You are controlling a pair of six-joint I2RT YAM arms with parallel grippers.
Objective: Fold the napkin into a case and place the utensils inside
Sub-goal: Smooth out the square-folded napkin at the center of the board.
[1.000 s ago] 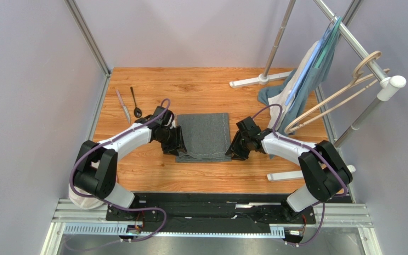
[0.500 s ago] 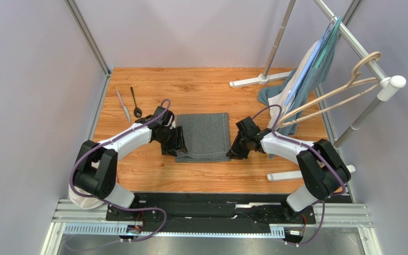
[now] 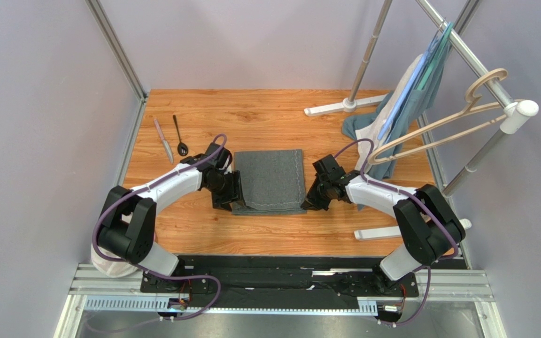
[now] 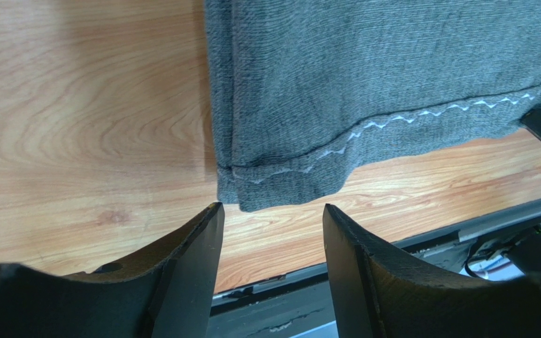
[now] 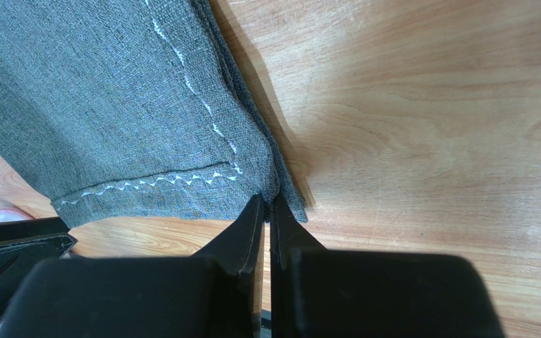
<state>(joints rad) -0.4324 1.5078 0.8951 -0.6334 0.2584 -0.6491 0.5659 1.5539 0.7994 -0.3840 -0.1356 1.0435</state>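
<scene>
Items before you, operator:

1. Napkin (image 3: 272,182): dark grey cloth with pale zigzag stitching, lying folded in layers in the middle of the surface (image 3: 252,116), between your two arms. In the left wrist view (image 4: 386,77) its near-left corner shows stacked layers flat on the wood. The right wrist view (image 5: 104,113) shows the near-right corner.

2. Left gripper (image 3: 231,201): low at the napkin's near-left corner. Its fingers (image 4: 181,282) stand well apart, one on each side of the corner tip, and neither touches the cloth.

3. Right gripper (image 5: 267,204): low at the near-right corner (image 3: 309,202). Its fingers (image 5: 248,232) are pressed together, with the edge of the corner nipped between the tips.

4. Knife (image 3: 163,141): slim and silver-grey, lying flat at the far left of the surface, well apart from the napkin.

5. Spoon (image 3: 180,136): thin and black, just beside the knife on its right, bowl towards you. Both lie outside the cloth.

6. Garment (image 3: 393,120): teal-grey, hanging on the rack at your far right, with pale hangers (image 3: 435,130) beside it.
</scene>
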